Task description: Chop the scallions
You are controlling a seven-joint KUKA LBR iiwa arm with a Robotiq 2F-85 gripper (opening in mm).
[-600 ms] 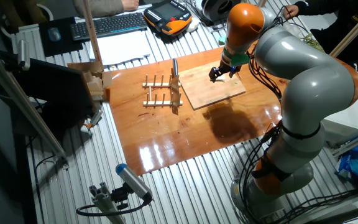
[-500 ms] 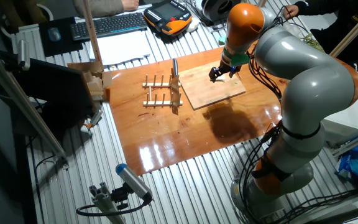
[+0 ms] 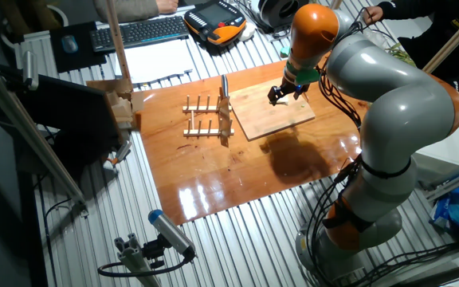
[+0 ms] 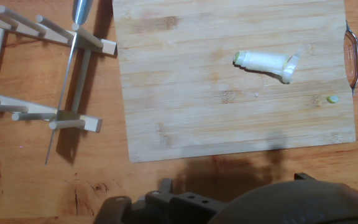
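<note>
Scallions — one short pale cream-white stalk piece (image 4: 264, 61) with a frayed right end — lie on the light rectangular wooden chopping board (image 4: 185, 93), toward its right half in the hand view. A tiny pale green bit (image 4: 332, 99) sits apart from the piece, close to the board's right edge. Left of the board stands a pale wooden dowel rack (image 4: 42, 74), and a knife with a grey handle and thin steel blade (image 4: 67, 68) rests in it, the blade running down across the rails. Board and rack both sit on the glossy reddish-brown wooden counter (image 3: 213, 183). In the fixed view the dark pincer (image 3: 281, 93) hangs over the board's far part on the orange-and-grey arm (image 3: 373, 88) — its fingers stand open, though I cannot tell exactly how far apart, and nothing shows in its hold.
</note>
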